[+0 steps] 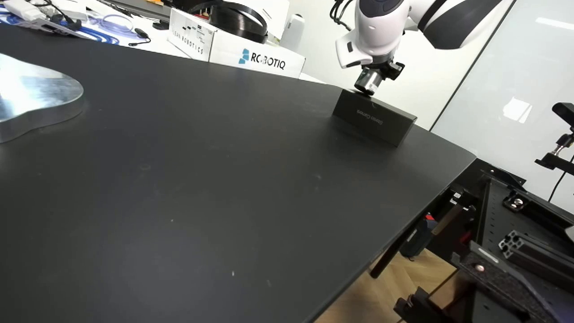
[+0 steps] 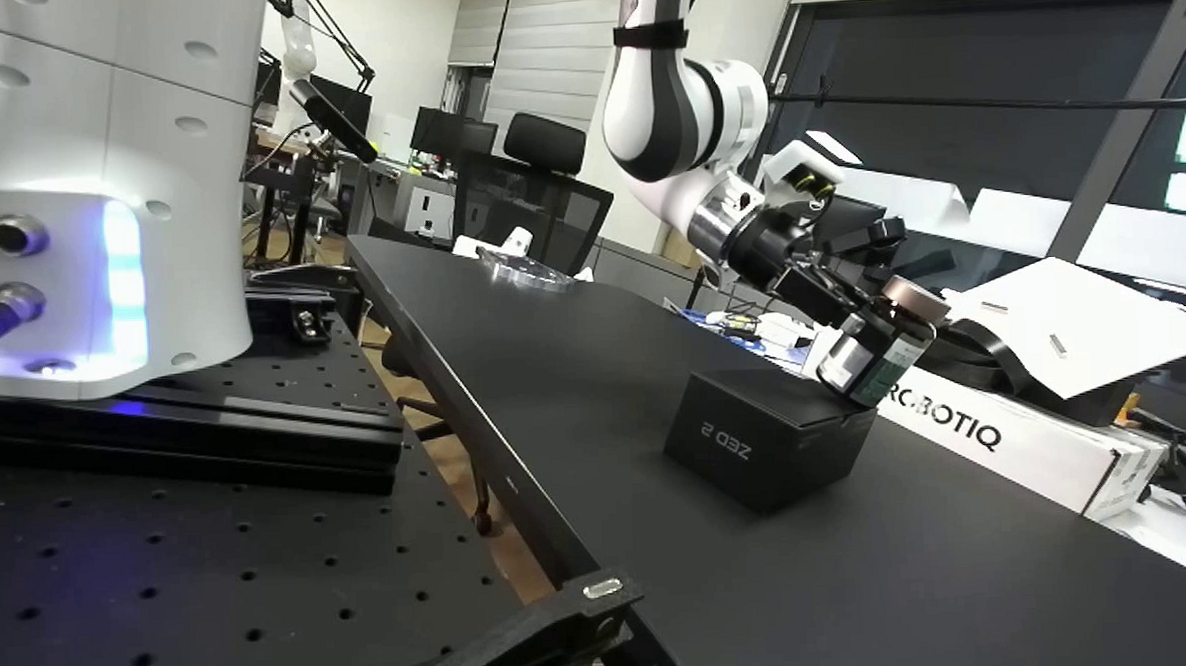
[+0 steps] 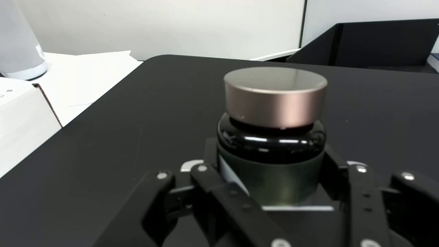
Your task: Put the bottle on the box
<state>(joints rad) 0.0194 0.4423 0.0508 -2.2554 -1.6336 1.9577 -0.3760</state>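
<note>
The bottle is short, with dark glass, a greenish label with a white patch and a pinkish-silver cap. It fills the middle of the wrist view (image 3: 271, 178) and shows in both exterior views (image 1: 368, 81) (image 2: 874, 356). My gripper (image 2: 868, 321) is shut on it, one finger on each side of the body, as the wrist view shows. The bottle is tilted, its cap leaning away from the box. The matte black box (image 1: 372, 116) (image 2: 758, 446) stands on the dark table. The bottle's lower end is at one top edge of the box; I cannot tell if they touch. The wrist view does not clearly show the box.
A white box with blue and black lettering (image 1: 255, 56) (image 2: 998, 435) stands beside the table, with a black coiled strap on it. A shiny metal plate (image 1: 36, 94) lies at the table's other end. The table edge (image 2: 518, 456) runs near the robot's base.
</note>
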